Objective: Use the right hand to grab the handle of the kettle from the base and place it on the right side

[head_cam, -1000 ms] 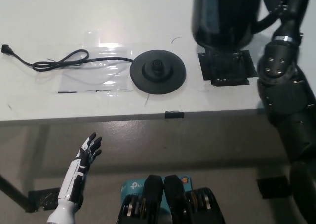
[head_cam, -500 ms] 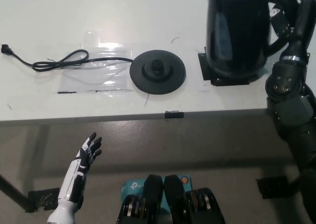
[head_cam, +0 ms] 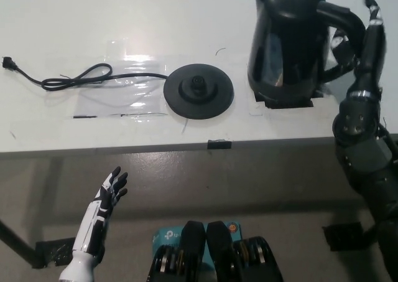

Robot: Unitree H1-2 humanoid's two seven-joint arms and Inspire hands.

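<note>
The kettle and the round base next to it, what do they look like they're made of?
The kettle looks like glossy black plastic: its side shows pale reflections, though coated metal can't be ruled out. The base looks like duller black plastic, with a moulded ring and centre connector. Its cord seems rubber-sheathed, lying in loose curves on the white table.

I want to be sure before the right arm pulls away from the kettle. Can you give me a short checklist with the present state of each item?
1. Kettle off the base: ok.
2. Kettle upright on the table, right of the base: ok.
3. Right hand released from the handle: ok, fingers look open beside it.
4. Kettle fully on its dark mark: cannot tell.
5. Left hand below the table edge, open: ok.
</note>
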